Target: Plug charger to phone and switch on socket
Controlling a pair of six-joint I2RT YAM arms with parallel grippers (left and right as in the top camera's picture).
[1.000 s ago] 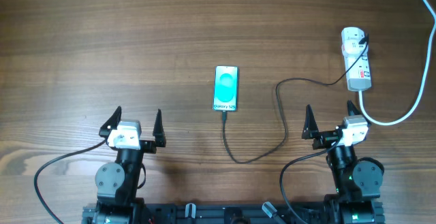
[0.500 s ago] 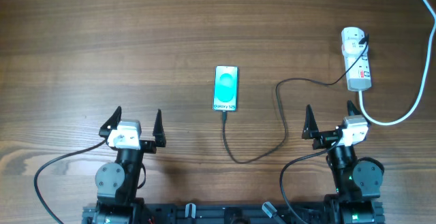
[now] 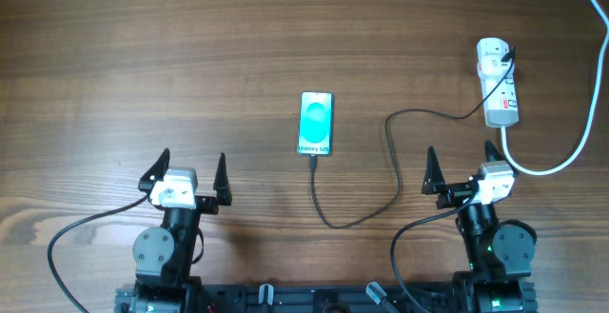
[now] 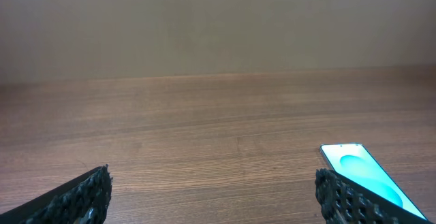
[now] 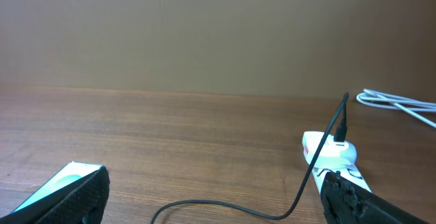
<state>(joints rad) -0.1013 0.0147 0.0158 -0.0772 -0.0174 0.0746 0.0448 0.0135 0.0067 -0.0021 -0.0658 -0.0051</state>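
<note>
Desk (image 3: 143,56): left end effector (image 3: 192,156) and right end effector (image 3: 459,149) sit at the near edge, both wide open and empty.
Socket (image 3: 498,94) far right; phone (image 3: 316,123) mid-desk; charger (image 3: 390,151) runs between them, tip at the phone's near edge, seating unclear. Likely best: the right end effector presses the switch straight down, clear of the charger.

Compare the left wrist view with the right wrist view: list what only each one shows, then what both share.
Only the left wrist view: the left gripper, open, with nothing between its fingers. Only the right wrist view: the right gripper, open, the socket with the charger plugged into it, and a white lead to its right. Both: the phone, screen lit, and the wooden table.
</note>
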